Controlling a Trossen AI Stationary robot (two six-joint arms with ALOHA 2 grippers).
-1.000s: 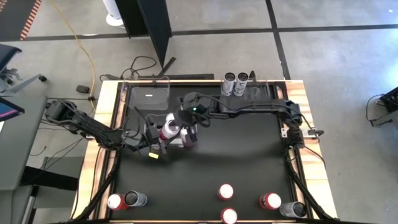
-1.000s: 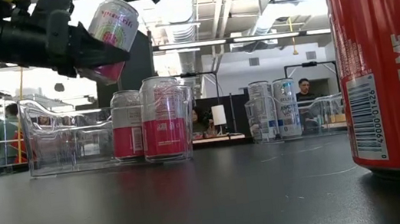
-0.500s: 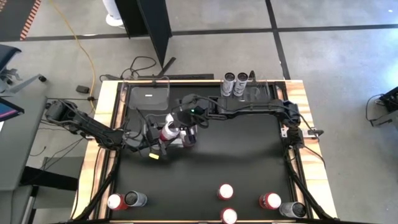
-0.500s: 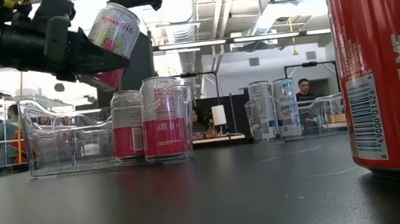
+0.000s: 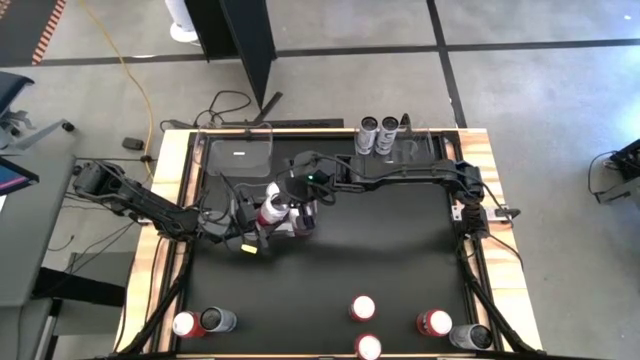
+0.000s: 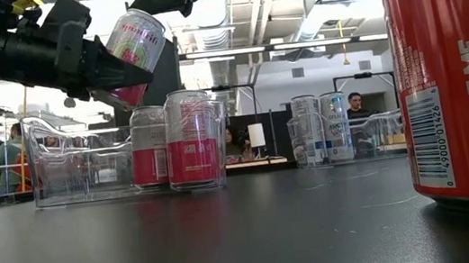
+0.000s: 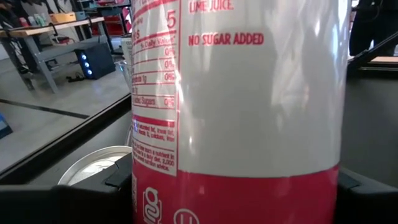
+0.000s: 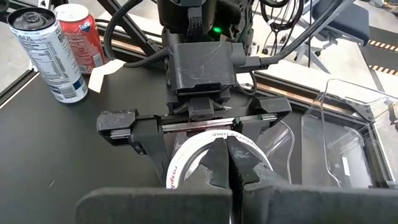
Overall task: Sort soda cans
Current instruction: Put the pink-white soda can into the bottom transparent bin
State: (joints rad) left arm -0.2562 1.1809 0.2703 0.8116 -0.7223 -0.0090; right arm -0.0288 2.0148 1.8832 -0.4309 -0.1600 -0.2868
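Observation:
My left gripper (image 5: 262,218) is shut on a pink-and-white soda can (image 6: 134,45), holding it tilted in the air above a clear bin (image 6: 67,167). In that bin two more pink-and-white cans (image 6: 190,142) stand upright. My right gripper (image 8: 227,155) reaches in from the table's right side. It is shut, and its fingertips sit right at the held can's top (image 8: 193,155). Two grey cans (image 5: 378,134) stand in another bin at the far edge. Red and grey cans (image 5: 363,307) stand along the near edge. My left gripper pinches the can between its two fingers (image 7: 93,196) on the lower pink band (image 7: 236,193), coming level from the table's left side, across the can. The can is lifted clear and tilted, its top leaning toward the right. My right gripper may be touching the can's top; I cannot tell.
An empty clear bin (image 5: 240,155) lies at the far left. A red can (image 6: 459,75) stands very close to the low camera. A red and a grey can (image 5: 200,322) stand at the near left corner. The middle of the black table (image 5: 380,250) is free.
My left gripper has held the pink-and-white can almost still. My right gripper has come down a little toward the can's top.

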